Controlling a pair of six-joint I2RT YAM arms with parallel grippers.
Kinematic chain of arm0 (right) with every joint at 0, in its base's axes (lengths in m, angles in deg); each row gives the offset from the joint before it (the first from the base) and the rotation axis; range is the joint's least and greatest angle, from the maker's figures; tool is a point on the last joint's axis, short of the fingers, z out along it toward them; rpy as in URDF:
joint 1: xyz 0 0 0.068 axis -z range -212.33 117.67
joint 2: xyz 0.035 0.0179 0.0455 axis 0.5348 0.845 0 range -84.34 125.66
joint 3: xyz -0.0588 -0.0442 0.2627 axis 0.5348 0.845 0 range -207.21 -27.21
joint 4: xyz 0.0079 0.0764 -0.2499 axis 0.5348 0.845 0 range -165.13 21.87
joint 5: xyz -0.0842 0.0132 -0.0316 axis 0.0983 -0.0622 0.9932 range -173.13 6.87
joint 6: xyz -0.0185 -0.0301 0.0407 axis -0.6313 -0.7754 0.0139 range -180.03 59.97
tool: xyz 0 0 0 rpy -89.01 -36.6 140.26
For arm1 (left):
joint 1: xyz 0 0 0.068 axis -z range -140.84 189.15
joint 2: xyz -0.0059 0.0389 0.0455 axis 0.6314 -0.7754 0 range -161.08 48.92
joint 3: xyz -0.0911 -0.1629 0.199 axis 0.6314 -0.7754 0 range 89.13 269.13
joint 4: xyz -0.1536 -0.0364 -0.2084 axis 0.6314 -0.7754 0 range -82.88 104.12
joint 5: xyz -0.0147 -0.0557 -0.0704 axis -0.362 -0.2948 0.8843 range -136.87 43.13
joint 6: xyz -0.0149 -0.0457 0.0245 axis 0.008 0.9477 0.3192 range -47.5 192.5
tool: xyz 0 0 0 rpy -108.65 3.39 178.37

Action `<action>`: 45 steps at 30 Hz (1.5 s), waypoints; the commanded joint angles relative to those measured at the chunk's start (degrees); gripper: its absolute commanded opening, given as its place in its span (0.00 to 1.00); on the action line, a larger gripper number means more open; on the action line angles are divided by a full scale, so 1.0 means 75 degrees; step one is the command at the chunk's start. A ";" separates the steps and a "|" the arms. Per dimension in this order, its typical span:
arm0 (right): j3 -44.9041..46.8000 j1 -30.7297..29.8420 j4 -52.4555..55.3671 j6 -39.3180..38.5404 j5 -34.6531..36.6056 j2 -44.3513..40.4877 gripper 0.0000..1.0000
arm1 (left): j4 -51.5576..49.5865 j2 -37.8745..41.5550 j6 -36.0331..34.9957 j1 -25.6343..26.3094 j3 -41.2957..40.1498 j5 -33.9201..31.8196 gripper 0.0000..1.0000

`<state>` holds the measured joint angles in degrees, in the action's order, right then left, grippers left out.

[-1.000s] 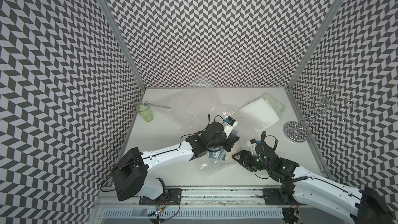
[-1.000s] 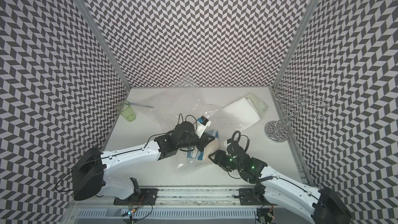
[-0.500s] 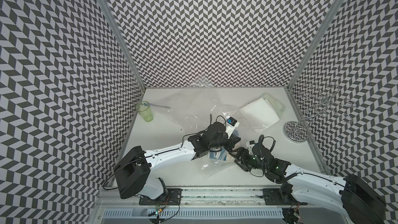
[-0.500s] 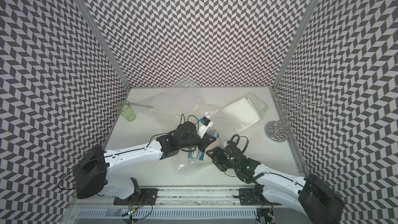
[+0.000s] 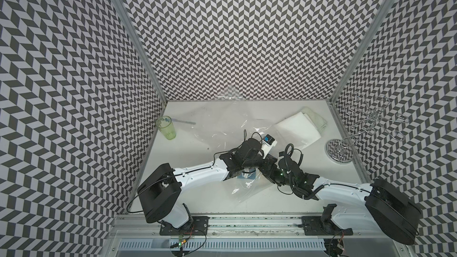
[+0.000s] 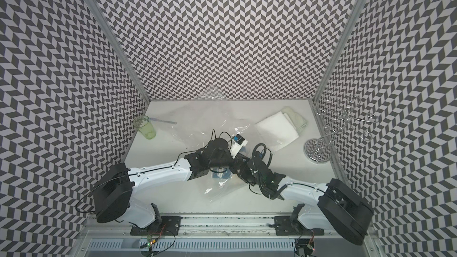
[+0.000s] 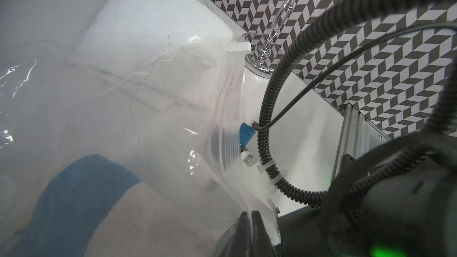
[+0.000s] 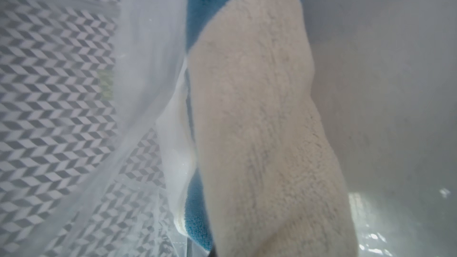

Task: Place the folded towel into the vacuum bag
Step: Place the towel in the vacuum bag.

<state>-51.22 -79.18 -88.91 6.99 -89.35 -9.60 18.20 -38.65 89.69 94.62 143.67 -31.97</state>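
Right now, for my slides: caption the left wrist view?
Left gripper pinches the edge of the vacuum bag; blue-and-beige towel shows through the plastic.

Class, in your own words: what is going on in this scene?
The left gripper is shut on the edge of the vacuum bag, with the right gripper close beside it. A blue-and-beige towel fills the right wrist view and shows through the plastic in the left wrist view. Whether the right gripper grips it cannot be told.
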 commanded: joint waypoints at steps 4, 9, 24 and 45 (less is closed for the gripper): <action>-0.0964 0.0223 0.0428 -0.3165 -0.2048 0.1245 0.11 | -0.0122 -0.0076 -0.0297 -0.0040 0.0379 0.0268 0.00; -0.1142 0.0404 0.0693 -0.4362 -0.3212 0.1386 0.10 | -0.0097 -0.0169 -0.0308 -0.0050 0.0479 0.0279 0.00; -0.1308 0.1040 -0.1016 -0.2702 -0.3295 0.1612 0.58 | 0.0027 0.0084 -0.0021 -0.0036 -0.0030 0.0237 0.00; 0.0900 -0.0541 -0.1519 0.2547 -0.0133 -0.0453 0.78 | 0.0411 -0.0045 0.0440 0.0190 -0.0002 0.0181 0.00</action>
<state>-44.23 -82.70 -97.44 21.07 -98.31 -12.42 19.64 -39.00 92.14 95.67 143.72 -31.36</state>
